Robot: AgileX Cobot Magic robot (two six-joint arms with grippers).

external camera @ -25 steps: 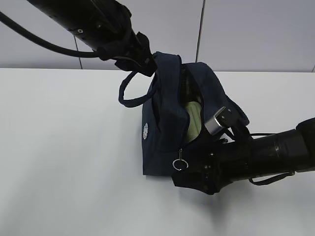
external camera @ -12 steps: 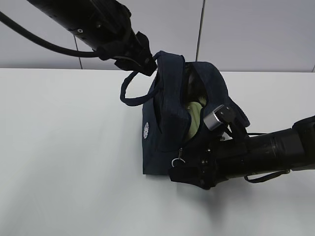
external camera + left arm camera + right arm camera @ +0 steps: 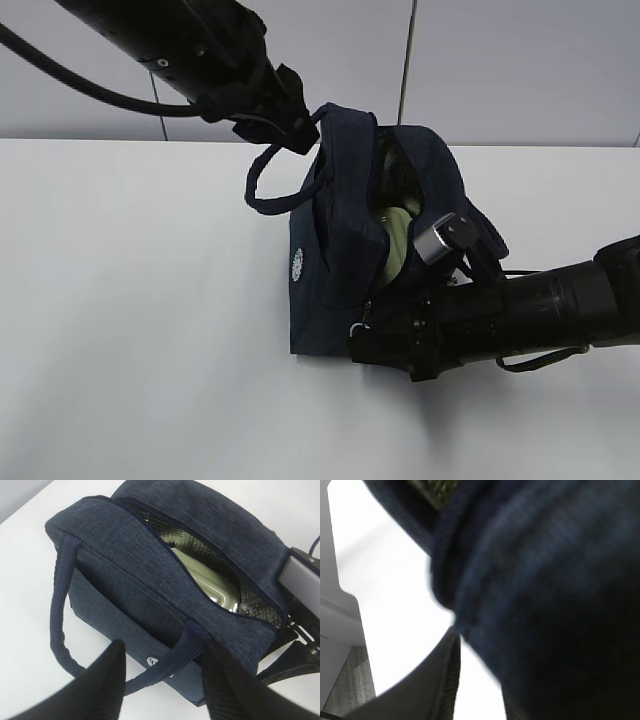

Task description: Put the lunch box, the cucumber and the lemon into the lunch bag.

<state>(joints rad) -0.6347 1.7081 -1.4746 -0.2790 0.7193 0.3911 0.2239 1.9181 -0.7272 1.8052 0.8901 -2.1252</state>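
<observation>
Left gripper (image 3: 292, 128) is part open around the near handle (image 3: 62, 630), not yet gripping it; the lunch bag (image 3: 335, 250) is open on the table (image 3: 130, 300); lunch box (image 3: 207, 582) is sitting inside. Right gripper (image 3: 372, 335) is pressing against the bag's zipper end, jaws part open. Advice: hold the handle taut while working that end.

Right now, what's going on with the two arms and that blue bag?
The left gripper is part open around the lunch bag's loop handle, which runs between its jaws but isn't gripped yet; the top is open. The right gripper is pressed against the bag's lower front corner by the zipper end; its jaws are part open, but whether they're moving can't be made out. The lunch box, with its pale green lid, is inside the bag. No cucumber or lemon is visible.
</observation>
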